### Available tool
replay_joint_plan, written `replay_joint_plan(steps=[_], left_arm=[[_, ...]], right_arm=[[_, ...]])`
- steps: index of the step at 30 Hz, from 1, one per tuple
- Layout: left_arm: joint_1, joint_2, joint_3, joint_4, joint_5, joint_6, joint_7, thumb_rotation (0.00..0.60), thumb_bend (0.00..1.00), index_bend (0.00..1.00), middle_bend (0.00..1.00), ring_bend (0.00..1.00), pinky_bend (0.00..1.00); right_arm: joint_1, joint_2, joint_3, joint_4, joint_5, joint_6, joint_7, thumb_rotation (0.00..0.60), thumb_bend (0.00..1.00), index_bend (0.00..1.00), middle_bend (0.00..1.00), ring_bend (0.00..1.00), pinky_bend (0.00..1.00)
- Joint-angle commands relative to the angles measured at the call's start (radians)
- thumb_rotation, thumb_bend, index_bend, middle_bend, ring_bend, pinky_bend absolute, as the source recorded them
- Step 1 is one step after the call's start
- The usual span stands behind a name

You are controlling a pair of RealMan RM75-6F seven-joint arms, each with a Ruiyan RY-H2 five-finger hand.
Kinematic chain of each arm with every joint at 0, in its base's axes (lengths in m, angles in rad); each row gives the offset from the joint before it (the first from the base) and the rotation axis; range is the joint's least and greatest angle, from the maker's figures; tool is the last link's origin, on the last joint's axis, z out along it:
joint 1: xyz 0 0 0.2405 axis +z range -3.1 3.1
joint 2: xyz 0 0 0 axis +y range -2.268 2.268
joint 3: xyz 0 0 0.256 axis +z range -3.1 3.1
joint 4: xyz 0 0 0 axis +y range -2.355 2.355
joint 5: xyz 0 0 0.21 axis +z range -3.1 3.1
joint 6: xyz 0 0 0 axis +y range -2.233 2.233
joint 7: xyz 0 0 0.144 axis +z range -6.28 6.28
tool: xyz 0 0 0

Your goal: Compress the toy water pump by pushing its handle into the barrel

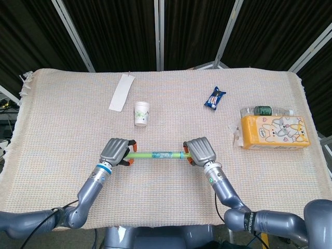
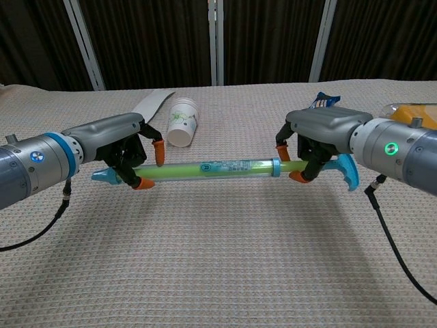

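I hold the toy water pump point(image 2: 218, 166) level above the table point(image 1: 62, 119), just toward me from its centre, barrel end in my left robot hand point(image 1: 116, 151), handle point(image 2: 341, 169) in my right robot hand point(image 1: 198, 150); both have their fingers wrapped around it. In the chest view the green rod fills the clear barrel and only a short stub shows between the blue collar point(image 2: 276, 167) and the right fingers, so I judge the stroke nearly complete. To finish well: push along the barrel axis only, left robot hand braced as the stop, no tilt, and ease off as the fingers reach the collar so they do not get pinched against it. Surroundings: paper cup point(image 1: 141, 113) at 11 o'clock of the pump, white paper strip point(image 1: 121, 92) beyond it, snack packet point(image 1: 215, 97) at 1 o'clock, orange tissue pack point(image 1: 275, 132) and bottle point(image 1: 266, 110) at 2–3 o'clock. None lies on the push line.
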Motion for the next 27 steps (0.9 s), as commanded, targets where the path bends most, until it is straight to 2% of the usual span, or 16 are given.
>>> replay_joint_plan(steps=[1, 2, 3, 5, 11, 13, 16, 18, 19, 20, 21, 23, 25, 26, 27], left_arm=[[0.002, 0.004, 0.007, 0.005, 0.001, 0.002, -0.002, 0.6, 0.32, 0.39, 0.91, 0.85, 1.0], [0.005, 0.01, 0.013, 0.006, -0.008, 0.003, 0.005, 0.6, 0.25, 0.23, 0.9, 0.84, 1.0], [0.006, 0.016, 0.015, 0.004, -0.016, 0.006, 0.012, 0.6, 0.18, 0.12, 0.88, 0.83, 1.0], [0.011, 0.026, 0.019, -0.004, -0.028, 0.015, 0.019, 0.6, 0.13, 0.03, 0.86, 0.8, 0.98], [0.056, 0.078, 0.031, -0.038, -0.008, 0.064, -0.02, 0.6, 0.09, 0.0, 0.7, 0.71, 0.9], [0.092, 0.119, 0.032, -0.077, 0.017, 0.11, -0.059, 0.6, 0.08, 0.0, 0.62, 0.64, 0.82], [0.125, 0.159, 0.039, -0.116, 0.059, 0.156, -0.089, 0.6, 0.05, 0.0, 0.42, 0.46, 0.58], [0.164, 0.202, 0.045, -0.157, 0.102, 0.219, -0.11, 0.6, 0.02, 0.0, 0.21, 0.25, 0.33], [0.187, 0.228, 0.055, -0.181, 0.13, 0.256, -0.115, 0.6, 0.0, 0.0, 0.14, 0.16, 0.24], [0.202, 0.246, 0.062, -0.198, 0.147, 0.278, -0.117, 0.6, 0.0, 0.0, 0.06, 0.07, 0.12], [0.223, 0.27, 0.074, -0.221, 0.168, 0.307, -0.118, 0.6, 0.0, 0.0, 0.01, 0.02, 0.04], [0.255, 0.31, 0.092, -0.257, 0.198, 0.348, -0.115, 0.6, 0.0, 0.0, 0.0, 0.0, 0.0], [0.288, 0.349, 0.112, -0.289, 0.229, 0.389, -0.114, 0.6, 0.0, 0.0, 0.0, 0.0, 0.0], [0.309, 0.372, 0.126, -0.306, 0.253, 0.415, -0.117, 0.6, 0.0, 0.0, 0.0, 0.0, 0.0], [0.353, 0.405, 0.155, -0.326, 0.291, 0.473, -0.12, 0.6, 0.0, 0.0, 0.0, 0.0, 0.0]], right_arm=[[-0.005, 0.009, -0.007, 0.0, 0.007, 0.005, -0.003, 0.6, 0.11, 0.24, 1.0, 1.0, 1.0], [-0.01, 0.019, -0.012, -0.003, 0.003, 0.011, -0.001, 0.6, 0.03, 0.13, 1.0, 1.0, 1.0], [-0.016, 0.028, -0.017, -0.008, -0.007, 0.015, 0.004, 0.6, 0.01, 0.08, 1.0, 1.0, 1.0], [-0.027, 0.045, -0.026, -0.015, -0.025, 0.022, 0.018, 0.6, 0.0, 0.01, 1.0, 1.0, 1.0], [-0.08, 0.114, -0.062, -0.04, -0.117, 0.068, 0.082, 0.6, 0.0, 0.0, 0.98, 1.0, 1.0], [-0.118, 0.164, -0.078, -0.065, -0.172, 0.109, 0.131, 0.6, 0.0, 0.0, 0.96, 0.99, 1.0], [-0.153, 0.21, -0.093, -0.078, -0.24, 0.147, 0.189, 0.6, 0.0, 0.0, 0.91, 0.94, 1.0], [-0.192, 0.253, -0.108, -0.076, -0.311, 0.205, 0.246, 0.6, 0.0, 0.0, 0.81, 0.87, 0.98], [-0.217, 0.276, -0.119, -0.071, -0.355, 0.241, 0.284, 0.6, 0.0, 0.0, 0.72, 0.8, 0.91], [-0.233, 0.29, -0.126, -0.066, -0.383, 0.265, 0.311, 0.6, 0.0, 0.0, 0.62, 0.7, 0.79], [-0.254, 0.307, -0.136, -0.055, -0.42, 0.298, 0.347, 0.6, 0.0, 0.0, 0.54, 0.63, 0.68], [-0.289, 0.331, -0.15, -0.038, -0.469, 0.348, 0.399, 0.6, 0.0, 0.0, 0.27, 0.34, 0.34], [-0.324, 0.353, -0.163, -0.022, -0.506, 0.398, 0.439, 0.6, 0.0, 0.0, 0.08, 0.11, 0.11], [-0.345, 0.365, -0.172, -0.016, -0.526, 0.426, 0.459, 0.6, 0.0, 0.0, 0.02, 0.04, 0.03], [-0.39, 0.39, -0.187, -0.012, -0.535, 0.479, 0.475, 0.6, 0.0, 0.0, 0.0, 0.01, 0.01]])
